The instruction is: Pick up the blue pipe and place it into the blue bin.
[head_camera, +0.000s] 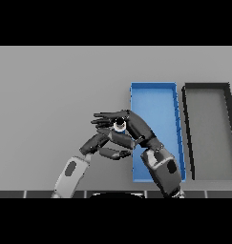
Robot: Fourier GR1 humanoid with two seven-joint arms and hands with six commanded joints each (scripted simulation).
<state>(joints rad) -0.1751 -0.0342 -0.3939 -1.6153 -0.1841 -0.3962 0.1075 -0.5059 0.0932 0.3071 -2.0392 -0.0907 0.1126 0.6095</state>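
Head view: right hand (pixel 129 125) curled around small blue pipe (pixel 119 126), pale round end up, beside blue bin (pixel 155 90).

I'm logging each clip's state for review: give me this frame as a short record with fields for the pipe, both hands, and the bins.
pipe: small blue pipe, only its pale end visible, held above the grey table, left of the bins
right hand: fingers curled round the pipe
left hand: close beneath the right hand, fingers relaxed
blue bin: rectangular blue tray, no pipe inside
other bin: dark grey rectangular tray, right of the blue one
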